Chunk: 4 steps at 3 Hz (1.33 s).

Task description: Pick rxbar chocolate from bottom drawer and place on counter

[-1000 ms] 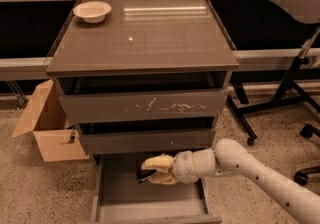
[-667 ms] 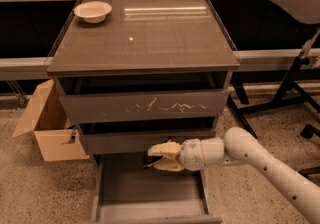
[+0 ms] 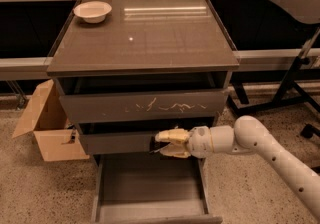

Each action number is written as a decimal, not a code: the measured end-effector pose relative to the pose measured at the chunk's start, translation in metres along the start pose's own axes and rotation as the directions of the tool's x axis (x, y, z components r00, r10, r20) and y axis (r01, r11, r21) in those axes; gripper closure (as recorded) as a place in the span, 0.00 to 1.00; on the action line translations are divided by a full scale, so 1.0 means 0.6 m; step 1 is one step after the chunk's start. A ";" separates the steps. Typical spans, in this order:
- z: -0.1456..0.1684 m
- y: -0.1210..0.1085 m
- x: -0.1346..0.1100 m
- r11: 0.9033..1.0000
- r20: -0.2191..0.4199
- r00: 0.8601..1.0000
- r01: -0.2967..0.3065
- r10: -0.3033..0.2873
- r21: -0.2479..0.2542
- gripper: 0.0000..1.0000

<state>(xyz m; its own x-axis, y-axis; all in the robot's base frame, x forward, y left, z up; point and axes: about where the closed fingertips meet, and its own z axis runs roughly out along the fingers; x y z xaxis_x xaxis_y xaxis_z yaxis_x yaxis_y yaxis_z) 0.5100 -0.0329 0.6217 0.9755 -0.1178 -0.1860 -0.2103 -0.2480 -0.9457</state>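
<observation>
The bottom drawer (image 3: 150, 188) is pulled open at the foot of the cabinet, and its tray shows nothing in it. My gripper (image 3: 161, 143) is above the drawer, level with the narrow middle drawer front. Its pale fingers (image 3: 172, 135) are closed on a small dark flat packet, the rxbar chocolate (image 3: 155, 144), which is hard to make out against the dark drawer front. The counter (image 3: 150, 38) is the glossy grey-brown top of the cabinet, well above the gripper.
A white bowl (image 3: 92, 11) stands on the counter's far left corner. An open cardboard box (image 3: 47, 128) sits on the floor to the cabinet's left. A black stand with legs (image 3: 292, 73) is at the right. The scratched top drawer front (image 3: 145, 105) juts out slightly.
My gripper has risen out of the bottom drawer with the dark packet and shifted right, from inside the tray to in front of the middle drawer.
</observation>
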 end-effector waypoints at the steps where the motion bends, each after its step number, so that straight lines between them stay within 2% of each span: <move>1: 0.003 -0.028 0.000 0.999 0.011 0.999 0.033 -0.033 -0.012 1.00; 2: -0.001 -0.108 0.008 0.994 0.027 0.995 0.097 -0.096 -0.039 1.00; 3: -0.022 -0.237 0.019 0.973 0.022 0.975 0.224 -0.223 -0.055 1.00; 4: -0.038 -0.315 0.018 0.949 0.006 0.950 0.311 -0.311 -0.042 1.00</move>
<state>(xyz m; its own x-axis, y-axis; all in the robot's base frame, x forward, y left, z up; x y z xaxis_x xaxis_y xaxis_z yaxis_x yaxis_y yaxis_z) 0.5591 -0.0094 0.8047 0.9929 -0.0286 0.1158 0.1011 -0.3124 -0.9445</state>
